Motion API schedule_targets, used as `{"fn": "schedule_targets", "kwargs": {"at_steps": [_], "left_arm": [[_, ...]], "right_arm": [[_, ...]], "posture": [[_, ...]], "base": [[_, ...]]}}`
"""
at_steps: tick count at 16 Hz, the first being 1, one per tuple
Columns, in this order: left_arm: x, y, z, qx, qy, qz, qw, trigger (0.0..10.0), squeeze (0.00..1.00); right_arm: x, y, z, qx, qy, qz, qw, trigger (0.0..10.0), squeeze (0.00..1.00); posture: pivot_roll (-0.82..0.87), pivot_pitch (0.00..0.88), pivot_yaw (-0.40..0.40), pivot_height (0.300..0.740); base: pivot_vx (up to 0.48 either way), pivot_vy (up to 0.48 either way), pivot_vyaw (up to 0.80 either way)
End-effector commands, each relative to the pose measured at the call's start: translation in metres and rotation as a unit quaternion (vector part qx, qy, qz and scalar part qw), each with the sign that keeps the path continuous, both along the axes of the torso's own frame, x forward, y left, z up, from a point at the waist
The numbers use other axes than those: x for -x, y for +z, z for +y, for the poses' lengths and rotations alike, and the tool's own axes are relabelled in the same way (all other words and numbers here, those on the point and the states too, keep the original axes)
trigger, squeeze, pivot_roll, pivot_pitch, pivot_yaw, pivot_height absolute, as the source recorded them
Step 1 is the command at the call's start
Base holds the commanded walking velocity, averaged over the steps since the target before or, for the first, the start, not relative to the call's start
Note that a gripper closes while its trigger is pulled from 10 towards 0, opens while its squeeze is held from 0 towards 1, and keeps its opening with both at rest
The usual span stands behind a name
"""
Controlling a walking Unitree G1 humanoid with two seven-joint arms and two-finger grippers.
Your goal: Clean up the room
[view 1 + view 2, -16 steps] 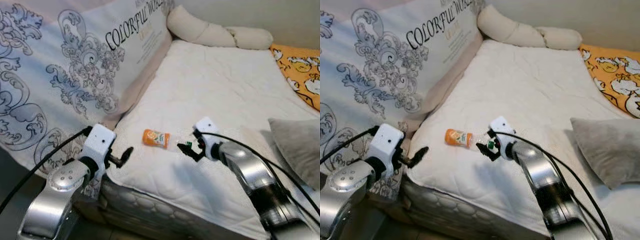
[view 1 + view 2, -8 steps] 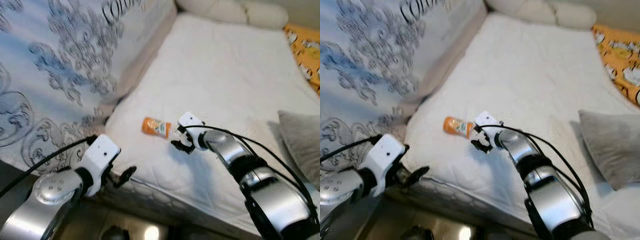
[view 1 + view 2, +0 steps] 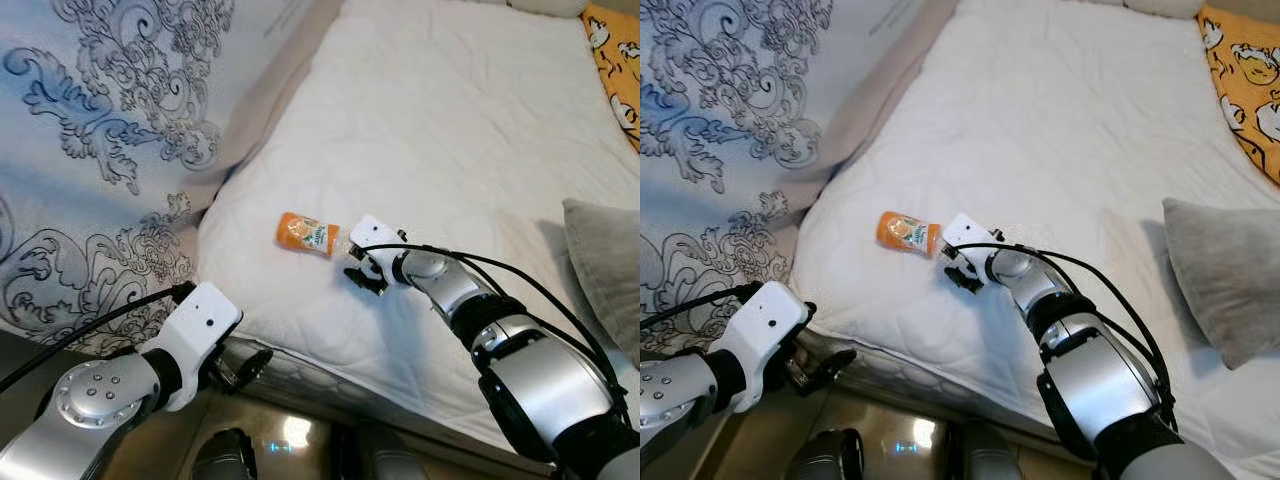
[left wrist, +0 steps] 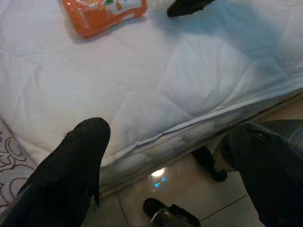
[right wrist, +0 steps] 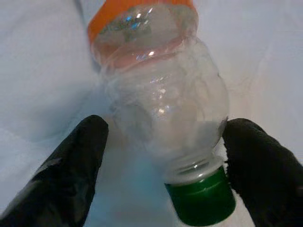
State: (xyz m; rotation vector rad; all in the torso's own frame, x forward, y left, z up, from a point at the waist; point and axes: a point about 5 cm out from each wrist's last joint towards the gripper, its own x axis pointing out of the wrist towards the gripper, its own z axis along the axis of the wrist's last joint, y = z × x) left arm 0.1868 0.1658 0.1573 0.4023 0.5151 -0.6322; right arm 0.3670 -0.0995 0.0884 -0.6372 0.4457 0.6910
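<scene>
The plastic bottle (image 5: 161, 99) is straddled by the spread right gripper (image 5: 163, 156) on the mattress (image 3: 480, 150), not yet clamped; left gripper (image 4: 170, 165) is held agape, empty. Pickup and disposal remain.

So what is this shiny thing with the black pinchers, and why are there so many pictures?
It is a robot tidying a room. Two pictures come from cameras on its head, looking down at a white bed. The other two come from cameras on its wrists. On the bed lies an empty plastic bottle with an orange label and green cap. The right gripper has its jaws open on either side of the bottle's neck, not squeezing it yet. The left gripper waits open by the bed's edge. A grey pillow lies nearby.
</scene>
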Motion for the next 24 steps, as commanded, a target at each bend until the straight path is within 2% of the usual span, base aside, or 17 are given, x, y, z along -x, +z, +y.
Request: {"fn": "schedule_targets", "kwargs": {"at_steps": [1, 2, 3, 11, 14, 15, 16, 17, 18, 19, 20, 21, 22, 23, 24], "left_arm": [[0.004, 0.002, 0.000, -0.002, -0.001, 0.000, 1.000, 10.0, 0.00], [0.005, 0.003, 0.000, -0.002, -0.001, 0.000, 1.000, 10.0, 0.00], [0.005, 0.003, 0.000, -0.003, -0.001, 0.000, 1.000, 10.0, 0.00], [0.003, 0.001, 0.000, -0.002, -0.007, 0.005, 1.000, 10.0, 0.00], [-0.002, -0.001, 0.001, -0.004, -0.005, 0.004, 1.000, 10.0, 0.00], [-0.002, -0.002, 0.002, -0.004, -0.004, 0.003, 1.000, 10.0, 0.00], [-0.004, -0.002, 0.001, -0.002, 0.000, -0.002, 1.000, 10.0, 0.00], [-0.007, -0.004, 0.002, -0.004, 0.009, -0.009, 1.000, 10.0, 0.00], [-0.007, -0.004, 0.002, -0.005, 0.012, -0.010, 1.000, 10.0, 0.00], [-0.009, -0.003, 0.005, -0.004, 0.032, -0.017, 0.999, 10.0, 0.00], [-0.012, -0.004, 0.010, -0.006, 0.067, -0.029, 0.997, 10.0, 0.00], [-0.013, -0.006, 0.013, -0.007, 0.092, -0.038, 0.995, 10.0, 0.00], [-0.014, -0.005, 0.012, 0.025, 0.122, -0.038, 0.991, 10.0, 0.00], [-0.015, -0.004, 0.010, 0.046, 0.142, -0.045, 0.988, 10.0, 0.00], [-0.017, -0.004, 0.010, 0.045, 0.155, -0.056, 0.985, 10.0, 0.00]], "right_arm": [[0.001, -0.002, -0.001, 0.003, 0.002, 0.002, 1.000, 1.1, 0.00], [0.001, -0.002, 0.000, 0.002, 0.001, 0.002, 1.000, 0.2, 0.00], [0.001, -0.002, 0.000, 0.000, 0.001, 0.001, 1.000, 0.0, 0.00], [0.001, -0.001, -0.002, -0.021, -0.006, 0.003, 1.000, 0.0, 0.00], [-0.003, 0.004, -0.007, -0.099, -0.052, -0.004, 0.994, 0.0, 0.00], [-0.002, 0.003, -0.009, -0.108, -0.055, -0.004, 0.993, 0.0, 0.00], [-0.001, 0.002, -0.015, -0.150, -0.073, -0.006, 0.986, 0.0, 0.00], [0.004, -0.002, -0.027, -0.204, -0.101, -0.012, 0.974, 0.0, 0.00], [0.005, -0.003, -0.029, -0.216, -0.108, -0.012, 0.970, 0.0, 0.00], [0.009, -0.001, -0.042, -0.251, -0.128, -0.030, 0.959, 0.0, 0.00], [0.018, 0.000, -0.055, -0.284, -0.149, -0.049, 0.946, 0.0, 0.00], [0.028, 0.001, -0.063, -0.296, -0.160, -0.060, 0.940, 0.0, 0.00], [0.050, 0.005, -0.077, -0.324, -0.205, -0.071, 0.921, 10.0, 0.00], [0.070, 0.011, -0.086, -0.343, -0.232, -0.077, 0.907, 10.0, 0.00], [0.081, 0.014, -0.090, -0.353, -0.245, -0.081, 0.899, 10.0, 0.00]], "posture": [[0.00, 0.264, -0.116, 0.740], [0.01, 0.265, -0.116, 0.740], [0.01, 0.267, -0.116, 0.740], [-0.01, 0.243, -0.098, 0.740], [-0.03, 0.197, -0.079, 0.740], [-0.03, 0.183, -0.073, 0.740], [-0.04, 0.154, -0.058, 0.740], [-0.05, 0.110, -0.038, 0.740], [-0.05, 0.110, -0.038, 0.740], [-0.05, 0.088, -0.029, 0.740], [-0.07, 0.039, -0.012, 0.740], [-0.07, 0.031, -0.014, 0.740], [-0.09, 0.000, -0.019, 0.740], [-0.09, 0.000, -0.021, 0.740], [-0.09, 0.000, -0.024, 0.740]], "base": [[0.000, 0.000, 0.00], [0.000, 0.000, 0.00], [0.000, 0.000, 0.00], [0.000, 0.000, 0.00], [0.000, 0.000, 0.00], [0.000, 0.000, 0.00], [0.000, 0.000, 0.00], [0.000, 0.000, 0.00], [0.000, 0.000, 0.00], [0.000, 0.000, 0.00], [0.000, 0.000, 0.00], [0.000, 0.000, 0.00], [0.000, 0.000, 0.00], [0.000, 0.000, 0.00], [0.000, 0.000, 0.00]]}}
